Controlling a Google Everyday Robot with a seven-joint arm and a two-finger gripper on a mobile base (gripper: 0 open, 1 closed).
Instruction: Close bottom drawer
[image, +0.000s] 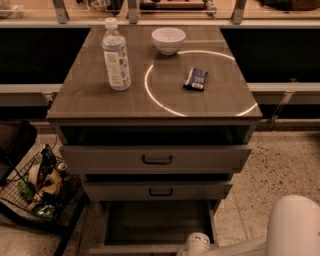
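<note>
The bottom drawer stands pulled right out, lowest of three, so I judge the closing is not yet done. My end effector is at its front edge, right of centre; I cannot tell whether it is open or closed.

I count three drawers, with the top drawer and middle drawer partly out. On the counter are one bottle, one bowl and one dark packet.

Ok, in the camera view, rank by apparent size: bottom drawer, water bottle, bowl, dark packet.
1. bottom drawer
2. water bottle
3. bowl
4. dark packet
The gripper is by the drawer's front edge, at the bottom of the view.
</note>
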